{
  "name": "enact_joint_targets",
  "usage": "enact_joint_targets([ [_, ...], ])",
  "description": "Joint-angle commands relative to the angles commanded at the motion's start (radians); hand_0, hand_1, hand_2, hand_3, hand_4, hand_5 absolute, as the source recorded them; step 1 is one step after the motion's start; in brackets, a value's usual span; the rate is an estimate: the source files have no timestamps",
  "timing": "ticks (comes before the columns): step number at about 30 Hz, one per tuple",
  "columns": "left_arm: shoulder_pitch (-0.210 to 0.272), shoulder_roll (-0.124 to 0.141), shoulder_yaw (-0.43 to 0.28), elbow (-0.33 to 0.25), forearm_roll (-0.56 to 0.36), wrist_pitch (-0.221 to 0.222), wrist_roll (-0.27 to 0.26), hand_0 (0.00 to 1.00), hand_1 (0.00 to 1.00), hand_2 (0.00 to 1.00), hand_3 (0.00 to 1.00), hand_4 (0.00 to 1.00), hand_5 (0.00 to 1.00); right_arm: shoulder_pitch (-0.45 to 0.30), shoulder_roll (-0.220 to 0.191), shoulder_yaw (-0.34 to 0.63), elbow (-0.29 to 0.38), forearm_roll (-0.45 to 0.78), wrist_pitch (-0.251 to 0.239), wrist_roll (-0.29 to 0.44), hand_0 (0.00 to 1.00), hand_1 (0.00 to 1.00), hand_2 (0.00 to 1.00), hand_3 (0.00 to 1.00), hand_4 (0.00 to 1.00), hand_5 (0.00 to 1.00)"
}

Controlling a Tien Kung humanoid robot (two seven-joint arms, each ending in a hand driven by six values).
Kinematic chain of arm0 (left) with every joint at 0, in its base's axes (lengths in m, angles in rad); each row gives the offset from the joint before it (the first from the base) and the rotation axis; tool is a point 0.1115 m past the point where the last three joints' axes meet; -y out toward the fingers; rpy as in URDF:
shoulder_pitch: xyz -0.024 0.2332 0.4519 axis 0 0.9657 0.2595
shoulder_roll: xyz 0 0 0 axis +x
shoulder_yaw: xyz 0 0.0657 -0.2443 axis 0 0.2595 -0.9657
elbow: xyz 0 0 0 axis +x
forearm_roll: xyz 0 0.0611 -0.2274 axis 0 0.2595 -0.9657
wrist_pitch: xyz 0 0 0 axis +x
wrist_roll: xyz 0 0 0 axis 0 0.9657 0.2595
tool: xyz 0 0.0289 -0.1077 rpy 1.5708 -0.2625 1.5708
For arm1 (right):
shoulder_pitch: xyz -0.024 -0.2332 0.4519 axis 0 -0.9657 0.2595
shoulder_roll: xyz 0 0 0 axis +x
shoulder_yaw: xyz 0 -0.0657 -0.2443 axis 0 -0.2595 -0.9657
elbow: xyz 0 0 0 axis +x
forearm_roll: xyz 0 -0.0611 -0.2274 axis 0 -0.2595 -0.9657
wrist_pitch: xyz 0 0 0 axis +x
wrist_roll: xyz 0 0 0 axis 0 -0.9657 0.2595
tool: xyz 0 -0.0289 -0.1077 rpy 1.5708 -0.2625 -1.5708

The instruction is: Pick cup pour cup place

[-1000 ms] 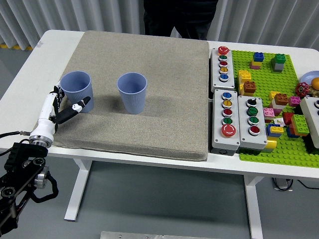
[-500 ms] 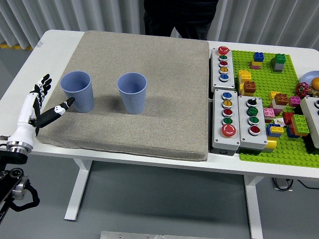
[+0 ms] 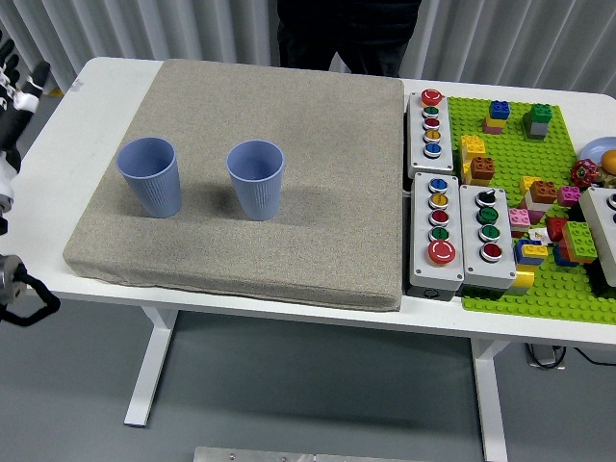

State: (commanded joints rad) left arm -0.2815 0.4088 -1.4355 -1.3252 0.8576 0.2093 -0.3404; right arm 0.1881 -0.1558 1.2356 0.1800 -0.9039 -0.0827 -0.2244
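White table (image 3: 87, 279) w/ grey mat (image 3: 289, 173), two cups; left hand (image 3: 17, 91) fingers spread, empty

no legible text, labels, brands or numbers on anything

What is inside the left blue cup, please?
The left blue cup stands upright on the grey mat. Its visible inner wall looks empty; the bottom is hidden by the rim.

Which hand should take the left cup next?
Left. The left hand sits at the table's left edge, on the left cup's side; the right arm is out of view.
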Motion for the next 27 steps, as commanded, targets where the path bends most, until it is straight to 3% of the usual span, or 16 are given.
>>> enact_joint_targets([
  [2, -0.056, 0.023, 0.000, 0.053, -0.085, -0.046, -0.012, 0.904, 0.900, 0.984, 0.998, 0.832, 0.998, 0.004, -0.001, -0.003, 0.000, 0.006, -0.001, 0.001, 0.720, 0.682, 0.671, 0.626, 0.104, 0.292],
  [8, -0.134, 0.068, 0.003, 0.136, -0.335, -0.090, -0.019, 0.906, 0.906, 0.991, 0.998, 0.827, 0.998, 0.012, -0.004, -0.009, 0.000, 0.014, -0.004, 0.001, 0.720, 0.682, 0.672, 0.625, 0.099, 0.288],
  [12, -0.142, 0.074, 0.010, 0.146, -0.504, -0.095, -0.017, 0.909, 0.909, 0.989, 0.998, 0.821, 0.998, 0.014, -0.006, -0.011, 0.000, 0.014, -0.003, 0.001, 0.720, 0.682, 0.672, 0.625, 0.099, 0.289],
  [17, -0.137, 0.060, 0.016, 0.174, -0.700, -0.104, -0.022, 0.913, 0.912, 0.988, 0.998, 0.819, 0.998, 0.014, -0.005, -0.009, 0.000, 0.010, -0.003, 0.000, 0.720, 0.681, 0.672, 0.626, 0.098, 0.285],
  [22, -0.129, 0.049, 0.014, 0.204, -0.748, -0.105, -0.027, 0.915, 0.907, 0.984, 0.998, 0.822, 0.998, 0.013, -0.003, -0.005, 0.000, 0.010, -0.004, 0.000, 0.721, 0.681, 0.672, 0.625, 0.097, 0.285],
  [27, -0.118, 0.040, -0.001, 0.200, -0.729, -0.103, -0.028, 0.915, 0.907, 0.985, 0.998, 0.826, 0.998, 0.013, -0.001, -0.005, 0.000, 0.011, -0.005, -0.001, 0.721, 0.681, 0.672, 0.625, 0.096, 0.288],
])
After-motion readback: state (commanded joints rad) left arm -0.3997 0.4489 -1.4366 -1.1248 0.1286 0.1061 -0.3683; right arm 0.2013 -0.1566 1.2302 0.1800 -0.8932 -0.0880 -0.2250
